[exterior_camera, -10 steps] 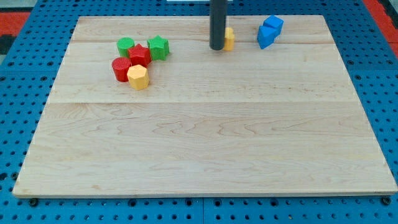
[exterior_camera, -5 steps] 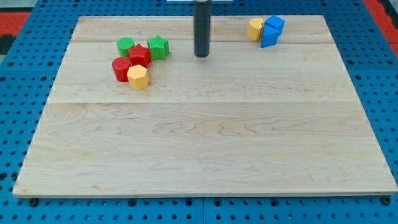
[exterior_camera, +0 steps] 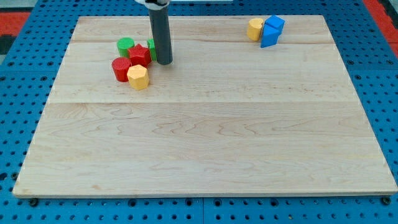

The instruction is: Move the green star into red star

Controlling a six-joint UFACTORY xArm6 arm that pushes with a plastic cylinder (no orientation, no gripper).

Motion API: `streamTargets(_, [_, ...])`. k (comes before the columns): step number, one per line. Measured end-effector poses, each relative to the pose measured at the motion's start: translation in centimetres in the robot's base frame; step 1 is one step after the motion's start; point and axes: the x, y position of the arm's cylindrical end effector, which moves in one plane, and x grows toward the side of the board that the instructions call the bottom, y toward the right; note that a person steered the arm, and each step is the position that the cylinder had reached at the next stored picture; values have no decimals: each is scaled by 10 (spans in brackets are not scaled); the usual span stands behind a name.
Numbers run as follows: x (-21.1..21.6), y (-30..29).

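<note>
The green star point(exterior_camera: 151, 47) sits at the view's upper left, mostly hidden behind my rod, with only a sliver of its left side showing. It touches the right side of the red star point(exterior_camera: 139, 55). My tip point(exterior_camera: 164, 61) rests on the board right against the green star's right side.
A green cylinder point(exterior_camera: 125, 45) sits left of the red star. A red cylinder point(exterior_camera: 120, 68) and a yellow hexagon point(exterior_camera: 138, 77) lie just below it. A yellow block point(exterior_camera: 255, 28) and two blue blocks point(exterior_camera: 271, 31) sit at the upper right of the wooden board point(exterior_camera: 205, 137).
My tip has moved left from beside the yellow block at the top to the green star's right side. The yellow block ended up pushed against the blue blocks.
</note>
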Motion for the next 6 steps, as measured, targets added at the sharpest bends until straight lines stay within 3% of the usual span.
streamTargets(3, [-7,14])
streamTargets(5, [-64,21])
streamTargets(6, [-81,-38])
